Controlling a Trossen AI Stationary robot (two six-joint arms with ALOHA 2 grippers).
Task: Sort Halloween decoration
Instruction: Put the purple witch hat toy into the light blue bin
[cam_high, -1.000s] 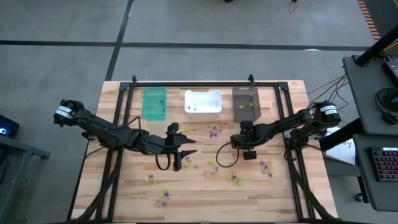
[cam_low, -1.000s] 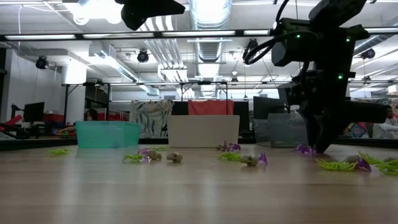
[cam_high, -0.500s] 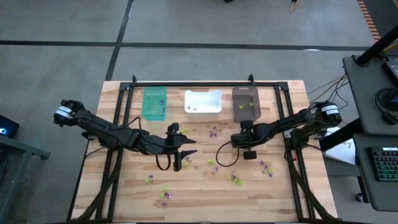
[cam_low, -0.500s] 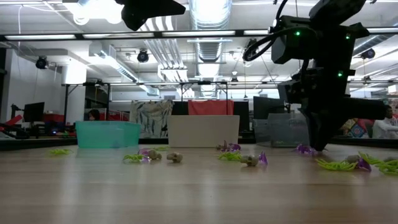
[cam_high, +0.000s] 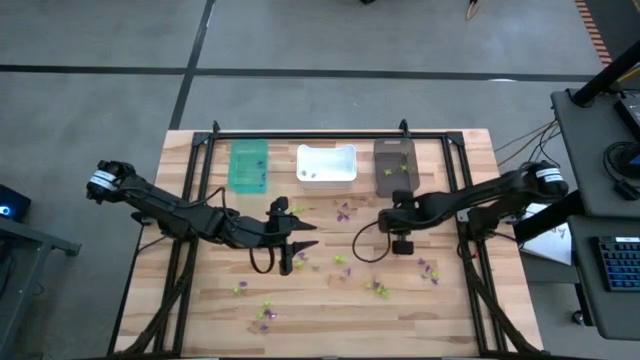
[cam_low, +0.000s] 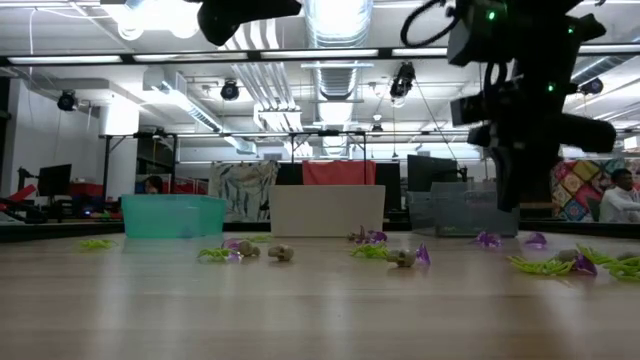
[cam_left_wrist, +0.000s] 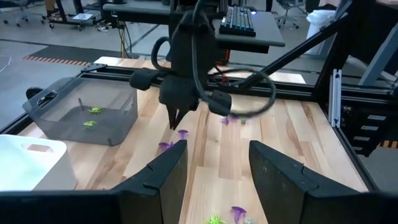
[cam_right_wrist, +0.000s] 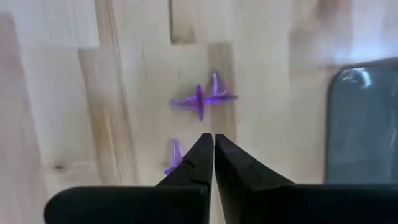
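1. Right claw (cam_right_wrist: 213, 144): fingers pressed together, tips meeting. No trinket shows between them in the right wrist view, so the pinch looks empty; a tiny piece hidden at the very tips cannot be ruled out.
2. Position: the right claw hangs clear above the worktop (cam_high: 300, 310), right of centre, just in front of the dark brown bin (cam_high: 395, 165).
3. Directly under it, on the wood: two purple trinkets (cam_right_wrist: 202, 99), lying near each other, neither touching the fingers.
4. Left claw (cam_left_wrist: 214, 165): fingers spread apart, nothing between them. It waits over the middle of the worktop, left of centre.
5. Halloween decoration: purple, lime-green and pale pieces are scattered over the middle and near part of the worktop. A few green pieces lie in the dark brown bin; some small bits are in the white bin (cam_high: 326, 165); the contents of the teal bin (cam_high: 248, 166) cannot be made out.
6. Step in hand (judgement): a pick attempt on a purple piece.
7. Next move (judgement): if empty, part the fingers, drop straight over one purple piece and pinch low.
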